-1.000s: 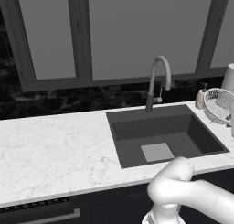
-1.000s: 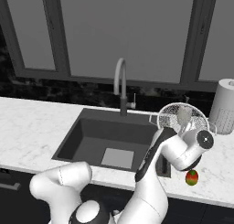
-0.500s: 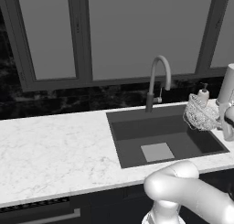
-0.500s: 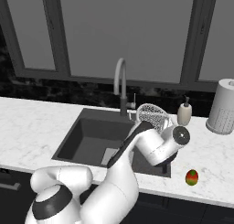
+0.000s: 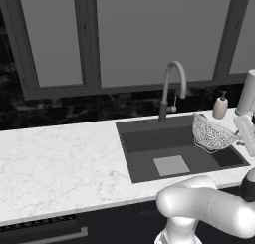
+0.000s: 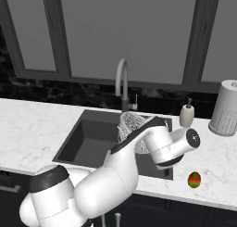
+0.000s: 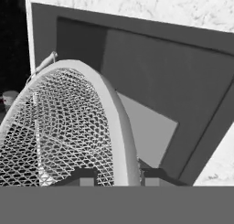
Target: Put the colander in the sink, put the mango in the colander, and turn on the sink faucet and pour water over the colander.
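Observation:
My gripper (image 7: 119, 176) is shut on the thin rim of the colander (image 7: 64, 127), one finger on each side. The silvery mesh colander (image 5: 211, 133) hangs tilted over the right part of the dark sink (image 5: 149, 158), above its floor. In the right base view the colander (image 6: 132, 123) is partly hidden behind my arm. The red and green mango (image 6: 194, 179) lies on the marble counter right of the sink (image 6: 83, 142). The gooseneck sink faucet (image 5: 169, 88) stands behind the basin, and no water is in view at its spout.
A beige soap dispenser (image 5: 220, 106) and a tall white canister (image 6: 224, 108) stand at the back right of the counter. White marble counter (image 5: 55, 158) stretches left of the sink. Dark windows rise behind the faucet.
My arm has swung left, carrying the colander from above the counter right of the sink to over the basin's right part. The mango has stayed where it was.

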Available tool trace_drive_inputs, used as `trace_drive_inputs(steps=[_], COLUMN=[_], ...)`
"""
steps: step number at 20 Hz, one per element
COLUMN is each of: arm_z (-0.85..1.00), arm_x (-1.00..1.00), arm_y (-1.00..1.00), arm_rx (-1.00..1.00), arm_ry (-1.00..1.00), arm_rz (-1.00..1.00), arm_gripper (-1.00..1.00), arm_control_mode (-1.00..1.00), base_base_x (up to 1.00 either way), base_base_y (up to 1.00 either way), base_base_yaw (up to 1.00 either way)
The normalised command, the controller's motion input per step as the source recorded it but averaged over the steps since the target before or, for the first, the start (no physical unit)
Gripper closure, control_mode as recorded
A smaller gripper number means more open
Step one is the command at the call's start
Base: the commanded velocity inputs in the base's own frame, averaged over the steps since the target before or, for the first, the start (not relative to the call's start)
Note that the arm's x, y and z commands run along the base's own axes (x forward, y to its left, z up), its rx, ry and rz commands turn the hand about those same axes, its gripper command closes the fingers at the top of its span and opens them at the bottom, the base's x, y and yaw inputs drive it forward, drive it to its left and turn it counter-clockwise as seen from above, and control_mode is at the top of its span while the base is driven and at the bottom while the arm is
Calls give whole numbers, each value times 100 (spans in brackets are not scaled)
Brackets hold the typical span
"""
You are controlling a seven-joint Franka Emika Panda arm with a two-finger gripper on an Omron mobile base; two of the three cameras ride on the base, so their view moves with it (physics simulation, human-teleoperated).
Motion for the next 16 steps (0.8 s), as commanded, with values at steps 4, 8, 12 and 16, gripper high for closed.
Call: trace_drive_inputs(steps=[4, 8, 12, 16], arm_z=[1, -1, -22, -25], arm_x=[1, 0, 0, 8], arm_y=[67, 37, 11, 27], arm_rx=[-23, -17, -3, -1], arm_ry=[0, -1, -17, -14], arm_rz=[19, 3, -2, -5], arm_gripper=[100, 100, 100, 100], arm_control_mode=[-100, -100, -100, -100], base_base_x=[0, 0, 0, 0], base_base_y=[0, 0, 0, 0], base_base_yaw=[0, 0, 0, 0])
